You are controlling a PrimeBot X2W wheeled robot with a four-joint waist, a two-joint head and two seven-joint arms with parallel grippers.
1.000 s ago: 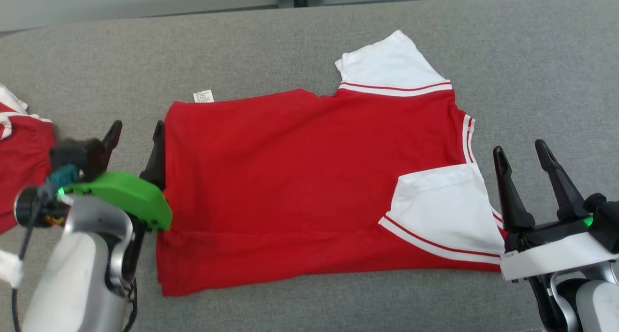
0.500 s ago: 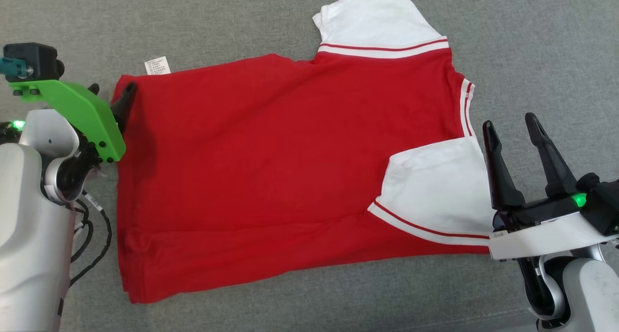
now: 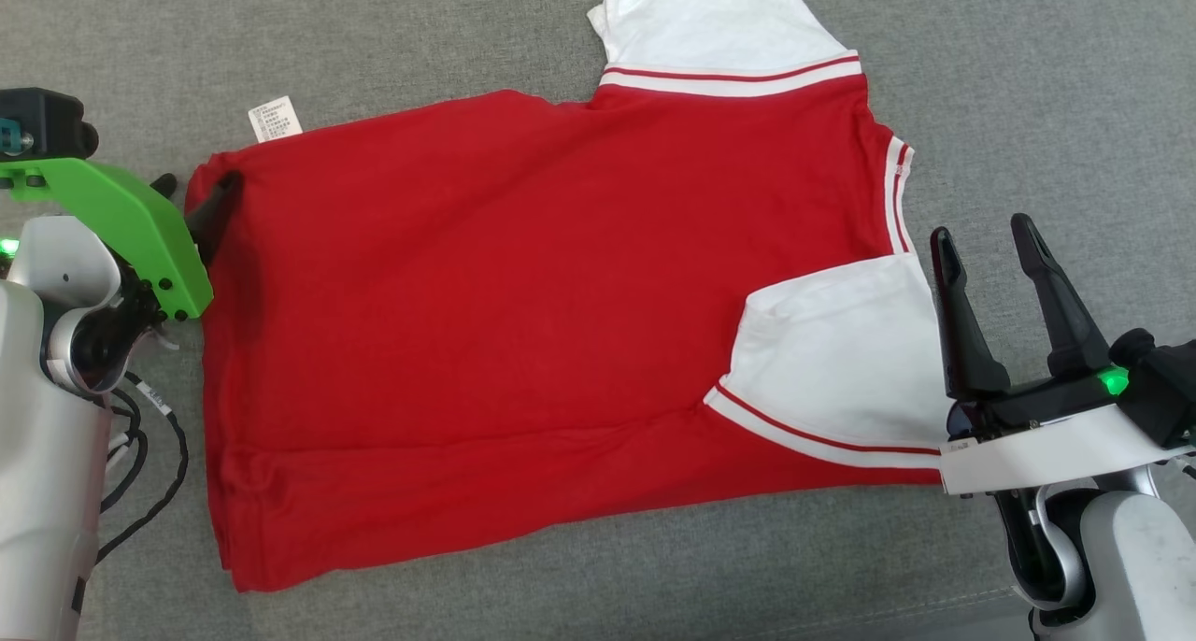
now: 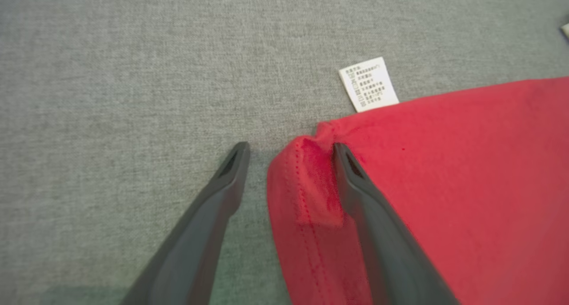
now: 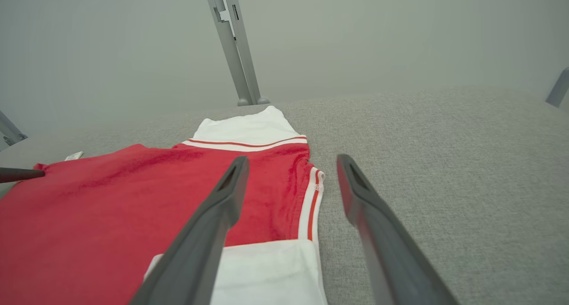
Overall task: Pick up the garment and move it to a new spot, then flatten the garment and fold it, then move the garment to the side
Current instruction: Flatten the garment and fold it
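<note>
The red garment lay spread across the middle of the head view on the grey padded surface. One white sleeve reached the top edge, and a second sleeve was folded in over the body at centre right. A white care label stuck out at upper left. The left gripper sat at the garment's upper-left corner, jaws wide apart. In the left wrist view one finger rested on bare grey cloth and the other on red fabric, with the bunched hem corner between them, unpinched. At lower right the right gripper stood fully spread and empty, just beside the folded sleeve's edge.
</note>
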